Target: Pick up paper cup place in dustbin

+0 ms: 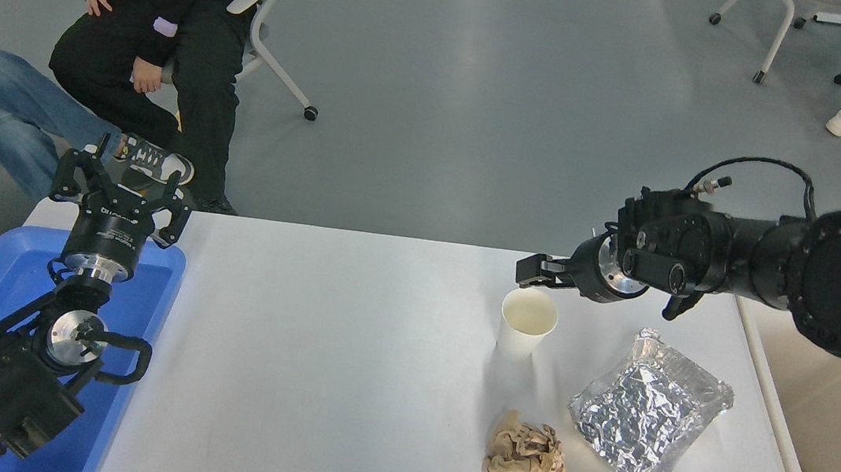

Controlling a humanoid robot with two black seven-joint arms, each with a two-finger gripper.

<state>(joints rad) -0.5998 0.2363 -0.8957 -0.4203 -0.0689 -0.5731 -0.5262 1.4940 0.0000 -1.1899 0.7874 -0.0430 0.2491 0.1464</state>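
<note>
My right gripper (530,271) is in the right half of the frame, pointing steeply down and to the left. Its tip hangs just above the far rim of the paper cup (527,323), and I see no contact between them. Whether its fingers are apart or together I cannot tell from this angle, because they lie one behind the other.

The paper cup stands upright on the white table (342,370), a little right of the centre of the frame. Its inside is cream and I see nothing in it. Lower right of the cup lies a crinkled silver foil pouch (647,411), and below the cup, near the bottom of the frame, a crumpled brown paper wad (525,452). These three things are apart from each other.

The dustbin (832,441) is at the right edge of the frame, beside the table. My right arm covers its upper part; low in the bin, at the bottom right corner, something brown shows, but I cannot say what it is.

My left gripper (122,185) is at the left side of the frame, above the far end of the blue plastic tray (3,283), with its fingers spread apart and holding nothing. The visible part of the tray shows nothing inside.

At the upper left of the frame two persons (150,39) sit.
</note>
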